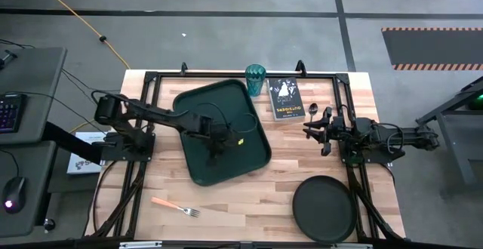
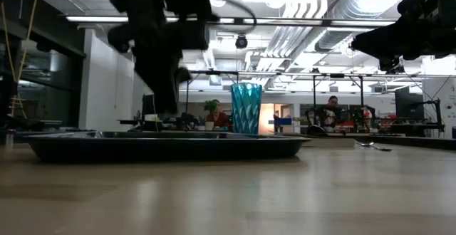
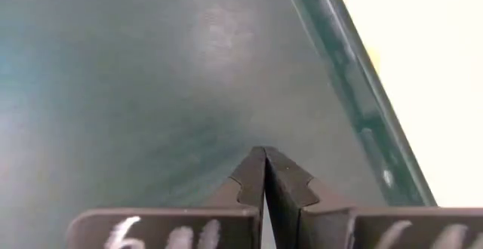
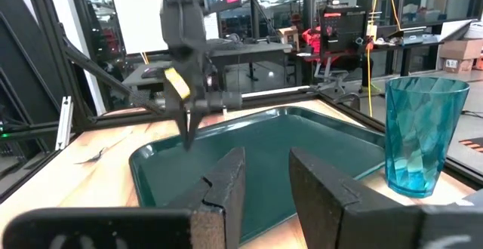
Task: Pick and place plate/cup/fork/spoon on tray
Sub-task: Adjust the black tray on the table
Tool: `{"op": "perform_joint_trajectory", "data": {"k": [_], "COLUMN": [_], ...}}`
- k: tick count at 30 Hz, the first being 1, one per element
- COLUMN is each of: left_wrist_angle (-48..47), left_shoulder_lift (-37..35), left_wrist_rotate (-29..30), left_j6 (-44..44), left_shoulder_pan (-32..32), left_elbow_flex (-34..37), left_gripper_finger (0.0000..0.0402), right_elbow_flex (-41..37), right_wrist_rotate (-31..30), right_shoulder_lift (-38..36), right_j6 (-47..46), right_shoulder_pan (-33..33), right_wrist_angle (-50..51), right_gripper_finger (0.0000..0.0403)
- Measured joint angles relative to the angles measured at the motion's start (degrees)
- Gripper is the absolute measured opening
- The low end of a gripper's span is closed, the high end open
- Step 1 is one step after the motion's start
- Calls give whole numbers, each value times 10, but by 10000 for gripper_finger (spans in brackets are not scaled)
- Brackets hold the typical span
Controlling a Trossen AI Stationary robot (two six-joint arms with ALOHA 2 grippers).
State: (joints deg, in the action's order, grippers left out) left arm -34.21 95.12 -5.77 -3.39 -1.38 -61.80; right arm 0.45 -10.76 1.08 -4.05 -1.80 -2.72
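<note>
The left gripper (image 1: pixel 213 152) is hanging clenched and empty over the tray (image 1: pixel 192 106), near its middle, probably because nothing has been loaded yet. The right gripper (image 1: pixel 315 130) is waiting released at 3 o'clock of the tray, holding nothing. The cup (image 1: pixel 255 79) is standing upright on the tabletop (image 1: pixel 249 204) just off the tray's 1 o'clock corner. The plate (image 1: pixel 324 209) is lying at 4 o'clock, the fork (image 1: pixel 175 206) at 7 o'clock, the spoon (image 1: pixel 313 111) beside the book (image 1: pixel 286 99). All four are sitting outside the tray.
</note>
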Motion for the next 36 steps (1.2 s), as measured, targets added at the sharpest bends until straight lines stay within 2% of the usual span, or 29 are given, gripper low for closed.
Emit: {"op": "perform_joint_trajectory", "data": {"k": [2,6,8,12,16,19,26,32,36], "left_wrist_angle": [-45,-104,-131,-163,-157,-150,-146,-206,-259], "left_shoulder_lift": [-20,-69,-86,-92,-62,-39,6,47,70], "left_wrist_rotate": [61,230,261,241,246,246,258,275,267], "left_j6": [-16,-63,-80,-89,-107,-121,-107,-51,-4], "left_shoulder_pan": [-2,20,53,160,276,334,389,391,378], "left_elbow_flex": [-11,0,16,50,76,82,86,86,86], "left_gripper_finger": [0,0,0,0,0,0,0,0,0], "right_elbow_flex": [0,0,0,0,0,0,0,0,0], "right_wrist_rotate": [0,0,0,0,0,0,0,0,0], "right_shoulder_lift": [0,3,4,4,5,5,5,5,5], "right_j6": [0,0,0,0,0,0,0,0,0], "right_shoulder_pan": [0,0,0,0,0,0,0,0,0], "right_wrist_angle": [0,0,0,0,0,0,0,0,0], "right_gripper_finger": [97,97,97,97,97,97,97,97,97]}}
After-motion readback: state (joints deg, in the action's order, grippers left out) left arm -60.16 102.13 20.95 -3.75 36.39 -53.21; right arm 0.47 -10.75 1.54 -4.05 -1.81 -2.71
